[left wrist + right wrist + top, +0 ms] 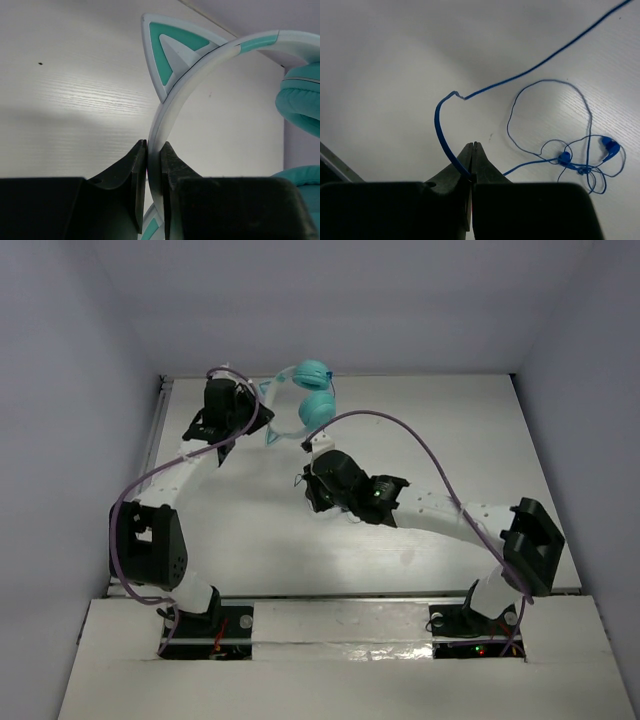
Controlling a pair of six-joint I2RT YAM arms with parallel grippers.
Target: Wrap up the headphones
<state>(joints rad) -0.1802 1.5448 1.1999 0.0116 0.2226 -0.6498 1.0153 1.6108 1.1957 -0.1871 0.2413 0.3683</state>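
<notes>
While the headphones (305,400) are held by the left gripper (154,152), clamped shut on the headband (200,55), the cord (520,77) is pinched in the closed right gripper (474,150), just nearer the bases than the earcups (318,410). The cord's long run is judged to lead back toward the headphones, so winding would fall to the right arm.

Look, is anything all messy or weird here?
Yes. The thin blue cord is a muddle: it lies in tangled loops on the table, and it has a sharp kink close to where the right hand pinches it. Nothing looks broken or spilled.
</notes>
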